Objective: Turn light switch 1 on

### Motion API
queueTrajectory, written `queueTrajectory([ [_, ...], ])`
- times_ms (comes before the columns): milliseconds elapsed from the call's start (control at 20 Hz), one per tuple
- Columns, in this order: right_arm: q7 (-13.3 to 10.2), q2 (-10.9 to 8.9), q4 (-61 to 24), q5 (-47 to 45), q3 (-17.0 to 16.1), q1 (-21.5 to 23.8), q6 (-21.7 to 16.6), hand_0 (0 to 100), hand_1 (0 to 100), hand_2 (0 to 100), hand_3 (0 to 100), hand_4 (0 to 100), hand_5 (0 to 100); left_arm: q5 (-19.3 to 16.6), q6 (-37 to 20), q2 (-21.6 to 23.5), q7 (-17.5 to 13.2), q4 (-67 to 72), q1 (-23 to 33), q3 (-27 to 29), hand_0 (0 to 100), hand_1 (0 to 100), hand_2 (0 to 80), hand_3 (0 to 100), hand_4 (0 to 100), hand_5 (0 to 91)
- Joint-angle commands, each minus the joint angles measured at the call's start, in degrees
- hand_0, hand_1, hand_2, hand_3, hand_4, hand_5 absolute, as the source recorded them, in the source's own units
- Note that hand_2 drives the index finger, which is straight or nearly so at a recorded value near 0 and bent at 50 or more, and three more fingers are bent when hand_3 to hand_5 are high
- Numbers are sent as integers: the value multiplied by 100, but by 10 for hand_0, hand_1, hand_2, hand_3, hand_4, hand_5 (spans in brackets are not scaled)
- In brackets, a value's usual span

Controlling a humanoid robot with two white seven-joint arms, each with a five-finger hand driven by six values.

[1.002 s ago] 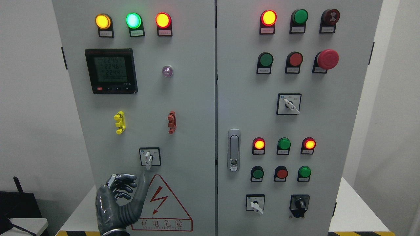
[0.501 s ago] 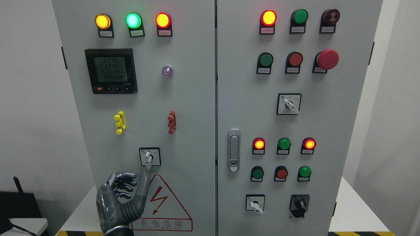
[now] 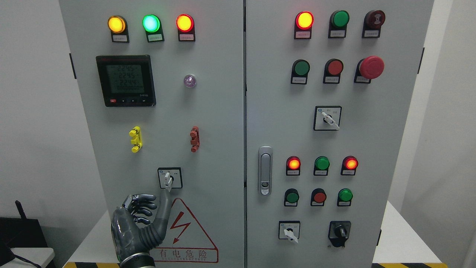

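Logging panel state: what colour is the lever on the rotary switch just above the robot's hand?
White, on the square black-framed rotary switch; the head view, the only one, shows it.

A small rotary selector switch (image 3: 169, 178) sits low on the left door of a grey electrical cabinet (image 3: 208, 149), mounted on a square white faceplate with a black border and tiny printed legends at its top corners. Its pale lever-style knob points almost straight down, tilted slightly, the tip reaching past the plate's lower edge. The switch lies just above a red-outlined triangular lightning warning sign (image 3: 186, 230).
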Motion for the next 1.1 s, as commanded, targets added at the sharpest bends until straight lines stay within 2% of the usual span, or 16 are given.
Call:
queueTrajectory([
  [0,-4,0,0,-97,0,0,4,120,389,0,0,0,0,80,15,-106,34,26,-95,-35,172,553,537,718,758,712],
  [1052,-4,0,0,-97,0,0,4,120,389,0,0,0,0,89,393,-141,43,131,-332,-27,190,535,531,709,756,704],
])
